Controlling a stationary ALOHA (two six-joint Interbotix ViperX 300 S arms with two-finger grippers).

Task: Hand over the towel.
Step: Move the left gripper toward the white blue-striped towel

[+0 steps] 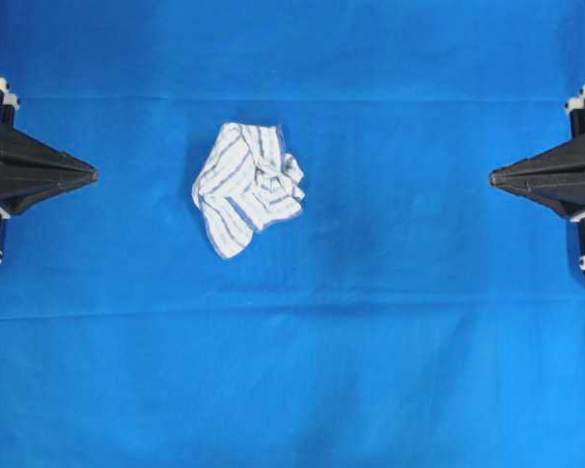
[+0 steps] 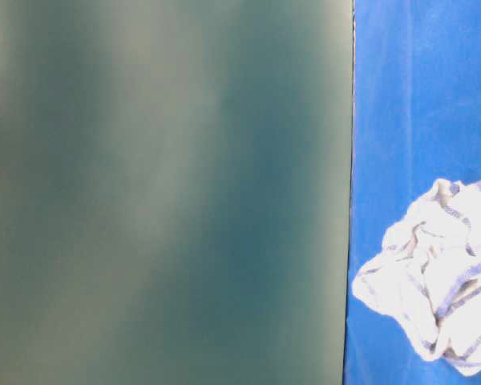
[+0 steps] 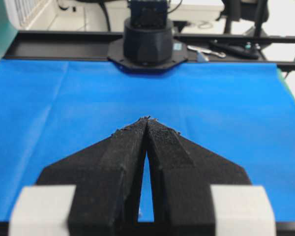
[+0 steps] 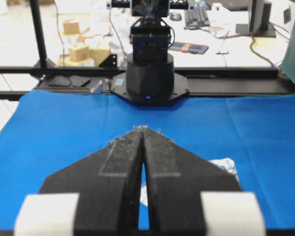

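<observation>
The towel [image 1: 248,187], a crumpled white cloth with blue-grey stripes, lies on the blue table covering [image 1: 390,322] left of centre. It also shows low at the right in the table-level view [image 2: 437,281], and a corner of the towel [image 4: 225,164] peeks past my right gripper's finger. My left gripper [image 1: 94,176] rests at the left edge, shut, tips touching, holding nothing, well left of the towel. At the right edge my right gripper [image 1: 493,177] is likewise shut and empty, far to the towel's right. The same closed tips appear in the wrist views: left gripper [image 3: 147,119], right gripper [image 4: 143,129].
A dull green panel [image 2: 164,192] fills most of the table-level view. The opposite arm's black base [image 3: 147,42] stands at the far table edge, as does the other base [image 4: 150,73]. Behind it are a black rail and workshop clutter.
</observation>
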